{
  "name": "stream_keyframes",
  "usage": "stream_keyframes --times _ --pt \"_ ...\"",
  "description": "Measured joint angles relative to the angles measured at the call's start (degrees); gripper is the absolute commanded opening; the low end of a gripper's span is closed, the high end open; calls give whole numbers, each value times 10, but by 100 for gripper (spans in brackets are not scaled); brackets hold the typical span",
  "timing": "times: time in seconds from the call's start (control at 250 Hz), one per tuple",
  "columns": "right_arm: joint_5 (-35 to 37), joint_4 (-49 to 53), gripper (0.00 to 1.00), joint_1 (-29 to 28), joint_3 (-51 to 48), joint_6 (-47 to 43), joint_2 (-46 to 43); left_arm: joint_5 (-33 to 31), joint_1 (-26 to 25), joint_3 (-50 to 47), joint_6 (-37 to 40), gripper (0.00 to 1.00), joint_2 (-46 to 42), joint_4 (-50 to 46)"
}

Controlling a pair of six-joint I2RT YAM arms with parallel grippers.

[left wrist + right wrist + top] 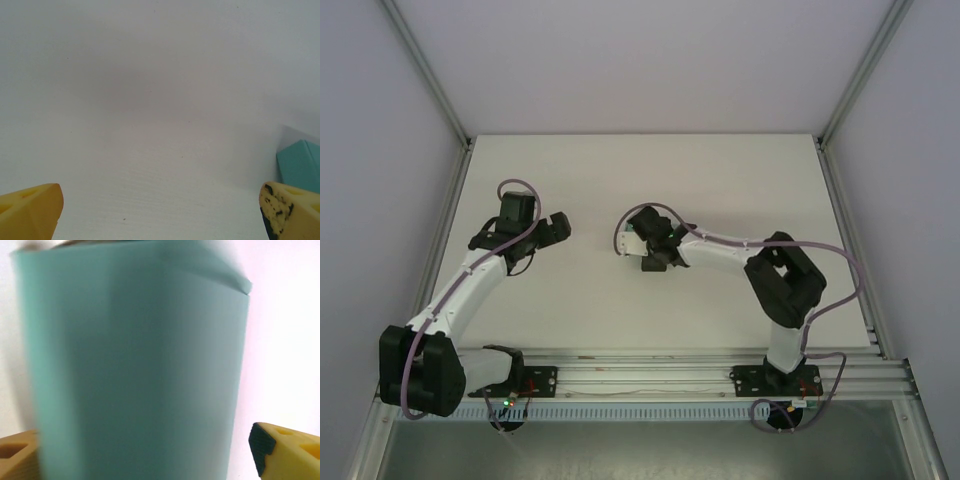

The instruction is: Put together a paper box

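The teal-green paper box (pixel 135 365) stands upright as a folded-up box and fills most of the right wrist view. It sits between the yellow fingers of my right gripper (pixel 145 455), which is open. The box covers the inner edge of the left finger (pixel 17 455), and a gap separates it from the right finger (pixel 285 450). From above, the box (pixel 634 243) shows only as a sliver of teal, mostly hidden under my right gripper (pixel 655 255), mid-table. My left gripper (pixel 160 212) is open wide over bare table, with a corner of the box (pixel 302 167) just beyond its right fingertip (pixel 290 210). From above, the left gripper (pixel 522 236) is left of the box.
The white table (pixel 640 180) is enclosed by pale walls and aluminium frame posts (pixel 425 70). A rail with both arm bases (pixel 650 375) runs along the near edge. Purple cables loop over both wrists.
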State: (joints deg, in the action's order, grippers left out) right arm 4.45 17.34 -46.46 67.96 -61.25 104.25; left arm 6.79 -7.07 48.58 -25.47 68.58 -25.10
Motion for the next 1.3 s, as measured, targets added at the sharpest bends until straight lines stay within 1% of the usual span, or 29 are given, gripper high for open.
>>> stream_keyframes --times 0.056,0.176,0.308,0.38,0.48,0.544,0.612,0.692,0.827,0.927,0.999,1.083,1.155,1.191,1.299 --pt "-16 26 94 -3 0 18 -20 0 0 0 0 100 0 0" --pt "-45 61 96 -4 -3 53 -74 0 0 0 2 100 -3 0" --pt "-61 64 97 -4 -27 85 -147 -5 0 0 10 100 -12 0" --pt "-65 68 100 -2 -35 104 -182 -13 0 2 14 100 -14 0" --pt "-76 68 100 17 -38 150 -228 -26 0 2 20 100 -14 5" --pt "-81 58 100 46 -46 192 -261 -37 0 2 26 100 -14 17" --pt "-79 28 100 94 -68 253 -298 -56 0 1 33 100 -14 41" --pt "-73 -14 100 167 -109 340 -337 -83 0 -15 46 100 -14 90" --pt "-61 -105 100 297 -215 480 -383 -129 9 -84 83 100 -9 198" --pt "-57 -168 100 366 -296 550 -391 -153 26 -127 119 100 13 276" --pt "-50 -221 100 392 -348 570 -384 -169 38 -151 144 100 38 338" --pt "-39 -305 100 406 -401 582 -358 -187 47 -174 172 100 75 413" --pt "-33 -378 100 417 -435 589 -318 -194 50 -189 192 100 109 472" --pt "-27 -408 100 420 -445 591 -297 -195 52 -197 201 100 128 502" --pt "-11 -471 100 424 -451 593 -251 -196 53 -203 216 100 159 550"
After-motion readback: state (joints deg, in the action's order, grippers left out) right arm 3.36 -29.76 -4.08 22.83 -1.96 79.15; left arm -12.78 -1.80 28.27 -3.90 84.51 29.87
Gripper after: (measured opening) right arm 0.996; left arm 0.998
